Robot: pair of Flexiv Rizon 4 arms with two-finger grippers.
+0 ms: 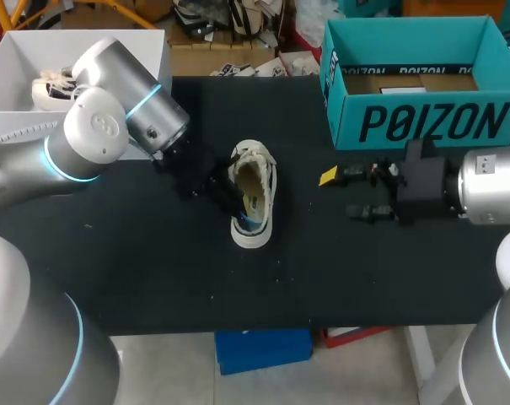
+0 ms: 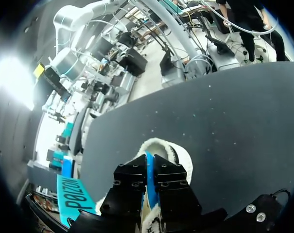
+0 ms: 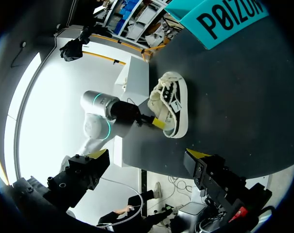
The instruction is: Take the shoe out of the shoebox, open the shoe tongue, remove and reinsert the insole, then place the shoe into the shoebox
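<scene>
The shoe [image 1: 255, 179] lies lengthwise away from me; nearer left jaws pinch its blue insole [image 2: 148, 161], right jaws gape wide.

Cream-white shoe [image 1: 253, 194] with blue inside, teal shoebox [image 1: 347, 126] with black lettering, black table [image 1: 153, 261], silver arms [image 1: 94, 126] with cyan rings, black right gripper [image 1: 340, 194] with yellow tip

Rounded silver left arm [image 1: 94, 126], cyan joint rings, matching right arm [image 1: 491, 187], black right pincer [image 1: 343, 194], yellow-tipped.
</scene>
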